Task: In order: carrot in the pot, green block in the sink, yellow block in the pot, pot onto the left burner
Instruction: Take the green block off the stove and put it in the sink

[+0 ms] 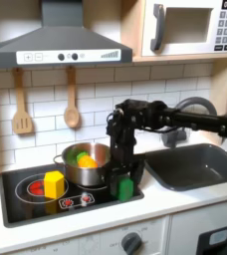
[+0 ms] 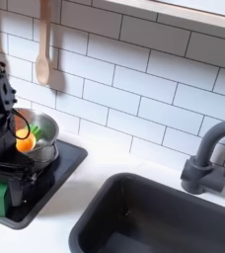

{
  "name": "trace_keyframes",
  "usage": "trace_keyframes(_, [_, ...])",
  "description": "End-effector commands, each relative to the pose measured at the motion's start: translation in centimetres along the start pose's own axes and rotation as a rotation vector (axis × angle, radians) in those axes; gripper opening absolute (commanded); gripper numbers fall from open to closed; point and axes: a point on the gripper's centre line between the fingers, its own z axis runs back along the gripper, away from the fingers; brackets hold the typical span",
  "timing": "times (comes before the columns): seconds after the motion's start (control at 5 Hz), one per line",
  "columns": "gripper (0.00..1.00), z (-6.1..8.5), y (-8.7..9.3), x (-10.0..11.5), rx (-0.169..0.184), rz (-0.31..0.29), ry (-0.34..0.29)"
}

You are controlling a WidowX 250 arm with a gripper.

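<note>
- I see the gripper (image 1: 123, 171) low over the green block (image 1: 124, 186) at the stove's (image 1: 26, 175) front corner, beside the pot (image 1: 89, 166); I can't tell how its jaws are set.
- The carrot (image 2: 24, 143) is already in the pot; the yellow block (image 1: 53, 183) sits on the left burner.
- My worry: an off-centre pinch could squirt the block off the edge.
- Swinging away from the sink (image 1: 197, 164) could clip the pot.

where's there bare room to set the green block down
The sink basin looks bare, bordered by the faucet and the white counter between it and the stove; that counter strip is also free. It is crowded on the stove: the pot holding the carrot, the yellow block, and the gripper over the green block.
</note>
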Motion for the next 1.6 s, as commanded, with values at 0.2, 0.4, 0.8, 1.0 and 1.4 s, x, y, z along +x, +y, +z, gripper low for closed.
trace_keyframes(0.2, [1.0, -1.5, 0.1, -1.2, 0.036, -0.005, -0.021])
trace_keyframes(0.4, [1.0, -1.5, -0.3, -1.1, 0.046, -0.012, -0.042])
trace_keyframes(0.8, [0.0, -1.3, -0.1, -0.8, 0.042, 0.001, -0.045])
trace_keyframes(1.0, [0.0, -1.4, -0.4, -0.9, 0.042, -0.006, -0.043])
trace_keyframes(1.4, [0.0, 0.7, -2.5, -0.4, 0.028, -0.045, -0.082])
